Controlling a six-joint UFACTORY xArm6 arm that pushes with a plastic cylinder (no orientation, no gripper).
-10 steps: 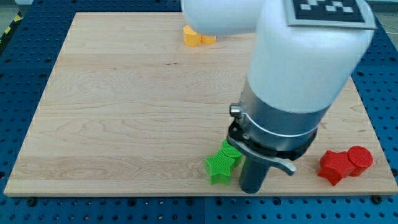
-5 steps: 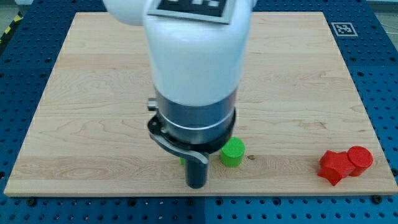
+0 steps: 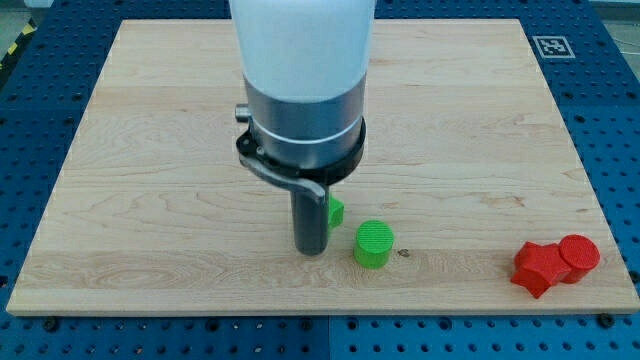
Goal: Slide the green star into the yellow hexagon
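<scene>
My tip [image 3: 312, 250] is resting on the desk [image 3: 150, 150], with the green star [image 3: 335, 211] peeking out just behind the rod, mostly hidden. A green cylinder [image 3: 374, 244] is sitting just right. No end effector jaws, and no readable writing, only a fiducial marker [image 3: 553, 46].

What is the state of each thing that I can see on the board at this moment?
my tip: down at the board, at the view's left of the green cylinder.
green star: mostly hidden behind the rod.
green cylinder: upright, apart from the rod.
red blocks: two, touching each other.
yellow hexagon: not visible.
</scene>
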